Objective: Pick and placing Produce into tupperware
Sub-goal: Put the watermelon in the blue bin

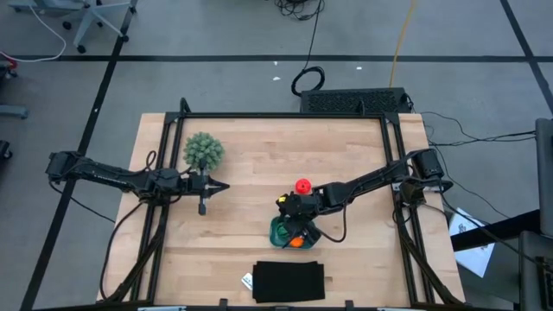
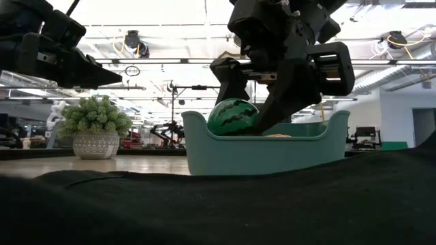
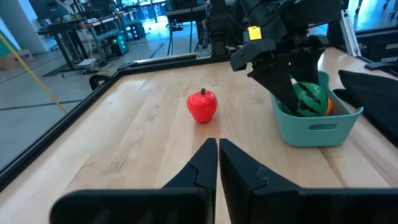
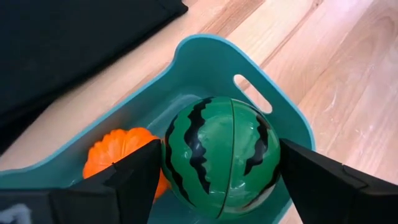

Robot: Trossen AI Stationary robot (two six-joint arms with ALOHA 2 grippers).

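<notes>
Step in hand: placing the watermelon piece (image 4: 219, 160). Right gripper (image 4: 217, 171) clamped on it, low inside the tupperware (image 4: 205, 59), beside the orange piece (image 4: 121, 152) already there. Next, by judgement: open jaws, lift clear, fetch the red piece (image 3: 202, 106), just beside the tupperware. Left gripper (image 3: 218, 163) closed, empty, well apart from the tupperware. Right wrist view shows the grip; left wrist view shows the red piece clearly.

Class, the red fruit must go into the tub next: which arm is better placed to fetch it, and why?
Probably the right: its gripper holds the watermelon over the tub, beside the red fruit. The left gripper waits farther off, shut.
</notes>
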